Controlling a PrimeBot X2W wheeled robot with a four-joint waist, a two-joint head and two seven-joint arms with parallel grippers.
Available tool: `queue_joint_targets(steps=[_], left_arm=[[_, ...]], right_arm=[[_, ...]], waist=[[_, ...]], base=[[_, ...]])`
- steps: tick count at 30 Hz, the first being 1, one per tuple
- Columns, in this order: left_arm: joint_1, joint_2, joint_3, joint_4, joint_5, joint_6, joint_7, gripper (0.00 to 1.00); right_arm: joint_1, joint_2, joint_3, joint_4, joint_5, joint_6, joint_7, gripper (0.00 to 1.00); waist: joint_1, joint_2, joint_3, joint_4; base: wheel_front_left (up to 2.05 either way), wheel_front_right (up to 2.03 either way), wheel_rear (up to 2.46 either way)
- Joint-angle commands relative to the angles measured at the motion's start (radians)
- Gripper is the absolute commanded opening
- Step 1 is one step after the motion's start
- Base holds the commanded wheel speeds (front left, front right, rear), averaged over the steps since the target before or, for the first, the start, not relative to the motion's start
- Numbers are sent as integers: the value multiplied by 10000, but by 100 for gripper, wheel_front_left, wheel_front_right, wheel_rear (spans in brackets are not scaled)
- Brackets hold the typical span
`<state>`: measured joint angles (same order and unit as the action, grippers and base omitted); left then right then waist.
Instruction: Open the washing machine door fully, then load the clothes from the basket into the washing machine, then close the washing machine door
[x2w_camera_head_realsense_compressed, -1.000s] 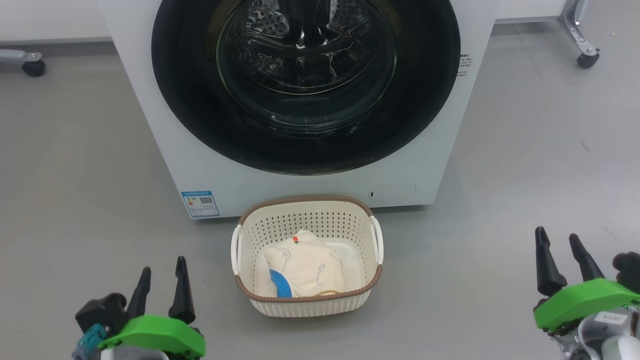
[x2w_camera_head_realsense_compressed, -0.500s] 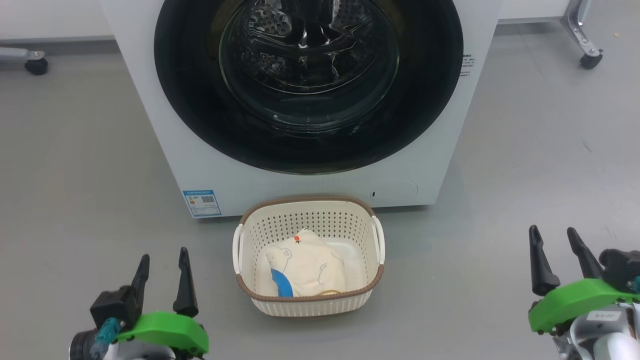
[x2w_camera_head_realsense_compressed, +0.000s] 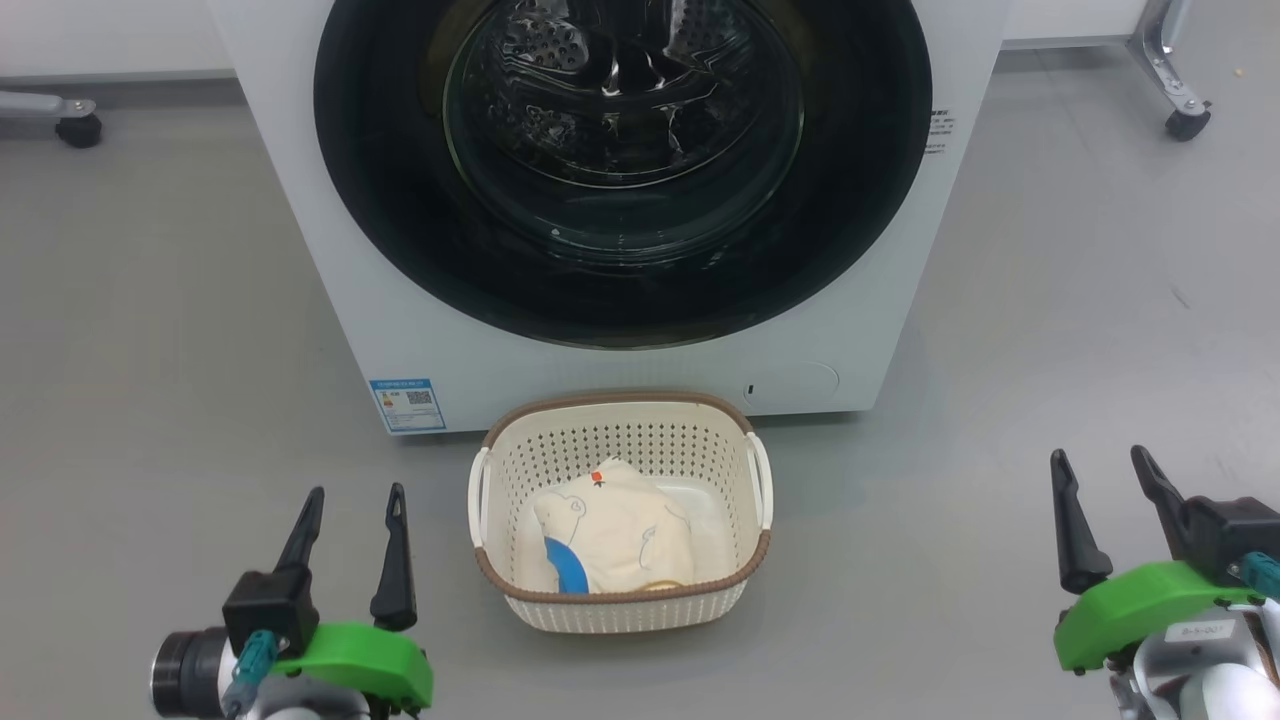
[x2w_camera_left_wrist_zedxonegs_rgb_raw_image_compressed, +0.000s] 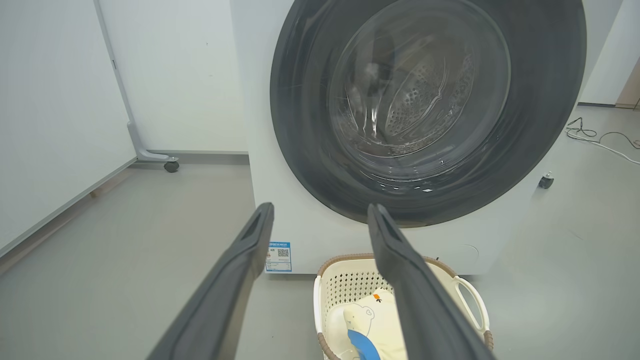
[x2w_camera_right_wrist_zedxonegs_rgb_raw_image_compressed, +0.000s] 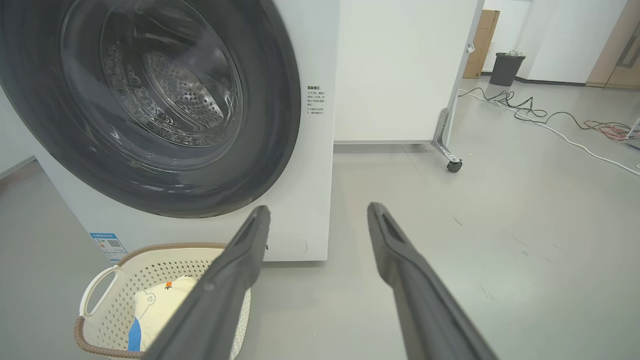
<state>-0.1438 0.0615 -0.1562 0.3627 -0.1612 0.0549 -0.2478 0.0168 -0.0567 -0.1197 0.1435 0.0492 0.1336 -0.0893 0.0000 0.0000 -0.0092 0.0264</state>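
Observation:
The white washing machine (x2w_camera_head_realsense_compressed: 480, 370) stands ahead, and the washing machine door (x2w_camera_head_realsense_compressed: 400, 230) lies flat against its front, black rim around clear glass with the steel drum behind. On the floor just before it sits the cream basket (x2w_camera_head_realsense_compressed: 490, 440), holding the clothes (x2w_camera_head_realsense_compressed: 610, 535), a cream garment with a blue patch. My left gripper (x2w_camera_head_realsense_compressed: 356, 492) hovers open and empty left of the basket. My right gripper (x2w_camera_head_realsense_compressed: 1098, 455) is open and empty far to its right. The left wrist view shows the left gripper (x2w_camera_left_wrist_zedxonegs_rgb_raw_image_compressed: 320, 207), door (x2w_camera_left_wrist_zedxonegs_rgb_raw_image_compressed: 300, 125) and basket (x2w_camera_left_wrist_zedxonegs_rgb_raw_image_compressed: 345, 260). The right wrist view shows the right gripper (x2w_camera_right_wrist_zedxonegs_rgb_raw_image_compressed: 319, 207), basket (x2w_camera_right_wrist_zedxonegs_rgb_raw_image_compressed: 150, 250) and clothes (x2w_camera_right_wrist_zedxonegs_rgb_raw_image_compressed: 160, 305).
Grey floor runs all around. Wheeled white panels flank the machine, with casters at the left (x2w_camera_head_realsense_compressed: 78, 128) and right (x2w_camera_head_realsense_compressed: 1186, 122). Cables (x2w_camera_right_wrist_zedxonegs_rgb_raw_image_compressed: 550, 120) trail across the floor to the far right, near a dark bin (x2w_camera_right_wrist_zedxonegs_rgb_raw_image_compressed: 506, 69).
My left gripper has moved forward and a little toward the basket. The right gripper has shifted slightly left. The head view has drifted a touch; door, basket and clothes stay put.

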Motion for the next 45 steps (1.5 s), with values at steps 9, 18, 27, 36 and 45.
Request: queue_joint_targets(steps=[9,18,27,36,45], left_arm=[[-527,97,334,-127,101,74,-139,100],[-533,104,331,-41,118,72,-139,100],[-566,199,232,31,246,39,-139,100],[-621,227,209,5,270,38,-139,100],[-617,227,238,-51,238,64,-139,100]], right_arm=[[-276,-171,66,-332,-63,-29,-170,100],[-282,-136,57,-333,-38,-29,-155,100],[-235,-103,14,-332,9,-29,-153,100],[-242,-68,-6,-371,23,-29,-142,100],[-251,-49,-84,-407,-10,-29,-109,100]], waist=[[0,0,-10,7],[0,0,-41,-2],[0,0,-54,-34],[0,0,20,-67],[0,0,63,-122]], base=[[0,0,0],[0,0,0],[26,27,-53],[96,96,-193],[123,123,-246]])
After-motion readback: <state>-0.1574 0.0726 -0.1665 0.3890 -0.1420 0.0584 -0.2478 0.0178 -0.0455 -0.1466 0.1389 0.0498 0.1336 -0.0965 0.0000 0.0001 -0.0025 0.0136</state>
